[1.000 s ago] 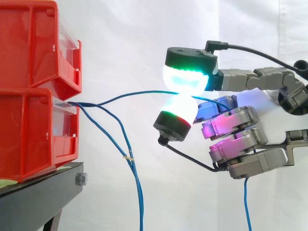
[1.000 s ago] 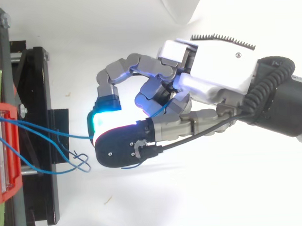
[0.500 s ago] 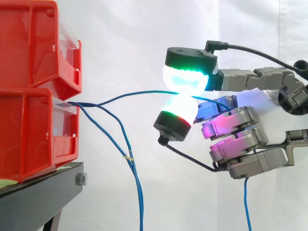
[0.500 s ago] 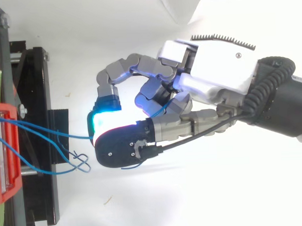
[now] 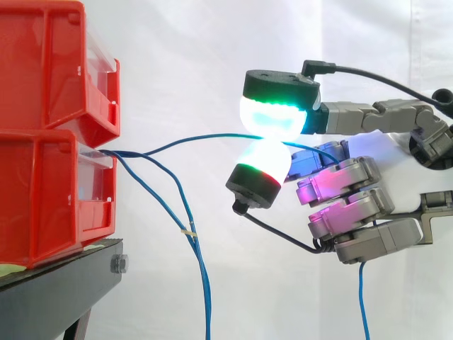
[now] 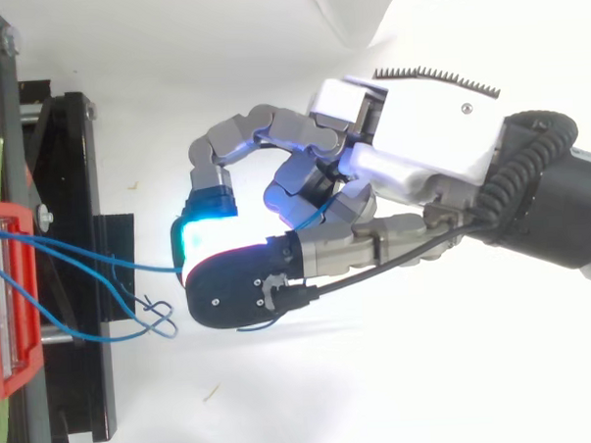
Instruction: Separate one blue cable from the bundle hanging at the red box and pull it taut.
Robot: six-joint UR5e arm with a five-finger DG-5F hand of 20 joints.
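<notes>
At 9 o'clock in the side view, two red plastic bins (image 5: 49,142) sit stacked on a black metal stand (image 5: 60,283). From the lower bin's front lip a thin blue cable (image 5: 191,139) runs toward 3 o'clock in a shallow arc. It passes between two glowing fingertips (image 5: 272,113) of the robot hand (image 5: 350,205), which pinch it, one pad above and one below. The other fingers are curled at 4 o'clock of the pinch. The remaining blue cables of the bundle (image 5: 188,231) drop from the same lip toward 6 o'clock, bound by a pale tie. Another blue strand hangs under the hand at 5 o'clock.

From above, the red bin (image 6: 9,293) lies at 9 o'clock on the stand (image 6: 73,290). The hand (image 6: 420,147) reaches in from 3 o'clock. The pinched cable (image 6: 150,269) spans from bin to fingertips, and the loose cables (image 6: 161,321) loop at 7 o'clock of the pads.
</notes>
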